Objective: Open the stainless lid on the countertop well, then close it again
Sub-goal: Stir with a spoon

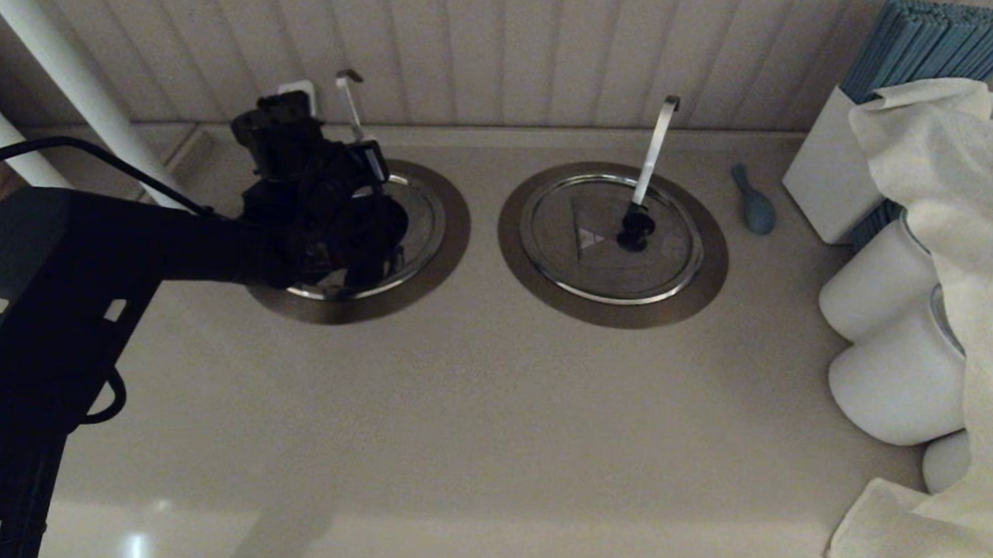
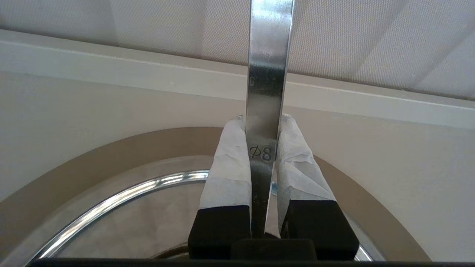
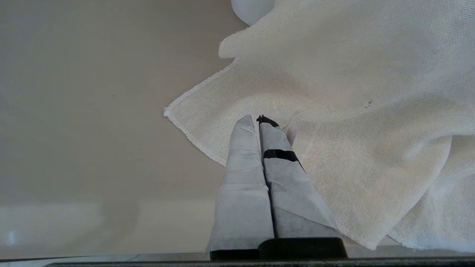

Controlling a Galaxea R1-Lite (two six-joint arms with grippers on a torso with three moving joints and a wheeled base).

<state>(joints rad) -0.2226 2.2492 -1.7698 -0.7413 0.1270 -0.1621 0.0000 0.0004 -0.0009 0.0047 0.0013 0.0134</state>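
Observation:
The stainless lid [image 1: 420,218] lies flat in the left countertop well, inside the brownish collar [image 1: 457,228]. My left gripper [image 1: 371,208] covers its centre. In the left wrist view the taped fingers [image 2: 230,167] point at the back wall. They stand a narrow gap apart on either side of the hooked ladle handle [image 2: 267,74]. A dark sliver of the knob shows low between them. The lid [image 2: 148,218] and collar [image 2: 111,155] lie below the left gripper [image 2: 261,120]. My right gripper [image 3: 259,118] is shut and empty, parked over a white cloth [image 3: 352,111].
The twin well's lid [image 1: 605,241] with its slanting handle [image 1: 656,144] sits to the right. Beyond it are a blue-grey spoon [image 1: 755,207], a white box of blue sticks [image 1: 830,175], white canisters [image 1: 884,292] and the draped cloth [image 1: 945,204]. The wall stands close behind.

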